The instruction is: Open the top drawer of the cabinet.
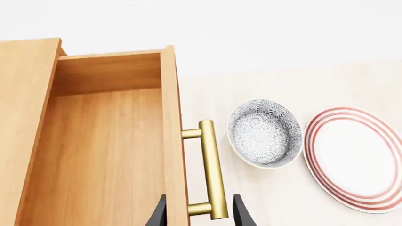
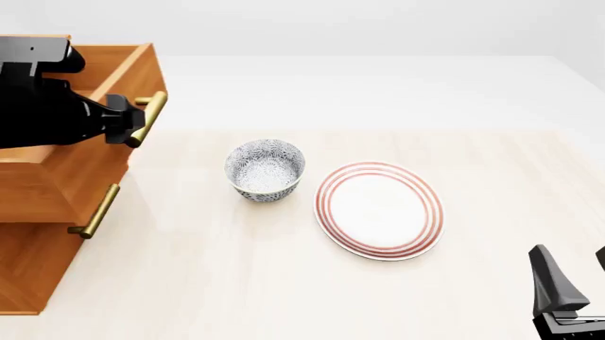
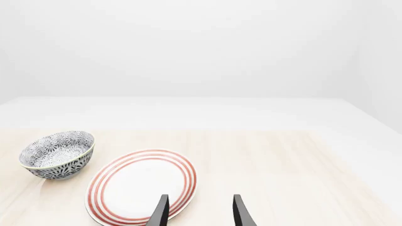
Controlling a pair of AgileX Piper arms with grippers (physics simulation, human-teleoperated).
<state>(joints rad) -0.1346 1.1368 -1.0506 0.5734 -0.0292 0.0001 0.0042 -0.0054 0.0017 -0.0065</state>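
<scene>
Straddling brass handle (image 1: 210, 169) of pulled-out top drawer (image 1: 107, 141), left gripper (image 1: 199, 213) fingers spread, unclenched

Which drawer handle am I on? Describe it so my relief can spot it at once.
Find the wooden cabinet at the table's left edge. Its top drawer is pulled out, and the left gripper straddles that drawer's brass handle, the uppermost one, above the lower handle.

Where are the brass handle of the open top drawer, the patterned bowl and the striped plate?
top drawer handle (image 1: 212, 169): left wrist view, middle of the brass bar.
bowl (image 2: 266, 168): front view, on its patterned inside.
plate (image 2: 379, 209): front view, on its white centre.
</scene>
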